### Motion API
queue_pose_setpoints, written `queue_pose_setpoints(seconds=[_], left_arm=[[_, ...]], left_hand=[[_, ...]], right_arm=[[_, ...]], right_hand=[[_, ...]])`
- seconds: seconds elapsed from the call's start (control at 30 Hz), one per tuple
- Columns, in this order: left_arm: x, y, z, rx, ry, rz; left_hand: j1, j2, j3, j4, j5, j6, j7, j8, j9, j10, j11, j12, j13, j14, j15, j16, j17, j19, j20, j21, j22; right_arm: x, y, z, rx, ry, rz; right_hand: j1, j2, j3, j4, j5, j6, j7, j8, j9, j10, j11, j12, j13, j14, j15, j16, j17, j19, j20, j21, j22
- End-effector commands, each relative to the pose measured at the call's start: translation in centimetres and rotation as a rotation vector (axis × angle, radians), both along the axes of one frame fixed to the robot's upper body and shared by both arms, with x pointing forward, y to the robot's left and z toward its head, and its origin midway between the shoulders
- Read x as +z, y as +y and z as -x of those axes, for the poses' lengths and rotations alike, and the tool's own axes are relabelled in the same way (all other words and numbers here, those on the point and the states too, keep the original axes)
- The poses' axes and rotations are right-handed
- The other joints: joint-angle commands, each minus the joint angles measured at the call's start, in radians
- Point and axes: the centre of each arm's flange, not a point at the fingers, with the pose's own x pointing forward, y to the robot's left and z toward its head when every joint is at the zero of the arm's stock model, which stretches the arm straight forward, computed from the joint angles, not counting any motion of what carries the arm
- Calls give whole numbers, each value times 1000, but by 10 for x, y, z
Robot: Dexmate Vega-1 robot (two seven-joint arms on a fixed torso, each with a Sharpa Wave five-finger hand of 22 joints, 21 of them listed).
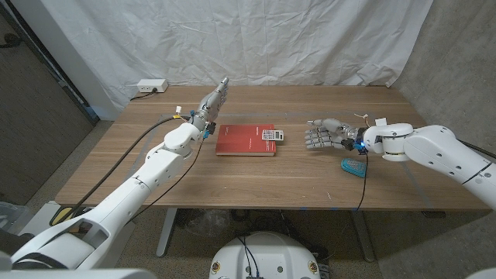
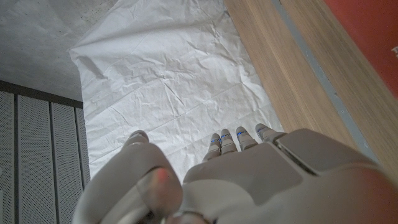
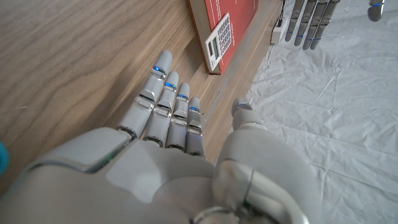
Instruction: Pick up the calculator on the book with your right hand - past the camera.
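Head view: a white calculator (image 1: 270,136) lies on the right-hand end of a red book (image 1: 246,139) at the middle of the wooden worktop (image 1: 256,182). The robot's right hand (image 1: 324,136) hovers just to the right of the book, apart from it, fingers (image 1: 314,139) released and spread toward the calculator, grasping nothing. A teal object (image 1: 355,167) sits on the worktop near the right wrist. On the book's other side, the left hand (image 1: 213,103) is raised off the worktop, fingers straight and empty, pointing toward the white backdrop sheet (image 1: 256,39). A white power strip (image 1: 151,86) rests at the far left corner. Right wrist view shows the outstretched fingers (image 3: 165,102) aimed at the calculator (image 3: 222,38) on the book's (image 3: 233,12) edge.
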Motion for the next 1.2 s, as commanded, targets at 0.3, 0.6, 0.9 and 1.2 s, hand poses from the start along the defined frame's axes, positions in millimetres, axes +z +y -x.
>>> queue_pose_setpoints(seconds=[0.3,0.6,0.9,1.2], left_arm=[[1,21,11,25,-21,-12],[-3,23,12,23,-16,-9],[-7,25,12,26,-5,-4],[-11,27,15,35,2,0]], left_hand=[[13,-1,-6,-2,6,1,0,0,6,-1,-3,-2,5,1,3,-3,2,-8,-26,-3,4],[13,-1,-8,-2,6,3,1,0,6,0,-3,-2,5,1,3,-3,2,-8,-26,-3,4],[15,0,-10,-3,6,4,0,0,6,0,-4,-2,5,2,2,-3,2,-11,-26,-4,5],[15,1,-11,-3,5,5,1,0,6,0,-5,-2,5,1,1,-3,3,-12,-26,-5,5]], right_arm=[[2,13,-9,-30,50,19],[1,22,-15,-32,70,28],[0,29,-22,-22,87,30],[3,36,-27,-6,83,33]], right_hand=[[44,-8,18,9,6,4,-3,2,2,25,-2,-1,4,48,-20,2,6,56,-21,20,5],[53,-8,21,12,5,11,-5,4,2,26,-3,-3,4,65,-32,5,9,70,-30,25,7],[76,-10,30,7,5,1,-5,0,2,17,-1,-10,4,78,-39,5,12,78,-39,28,8],[115,-10,40,2,4,-14,-14,-5,2,12,-7,-16,4,87,-53,8,19,85,-44,31,9]])
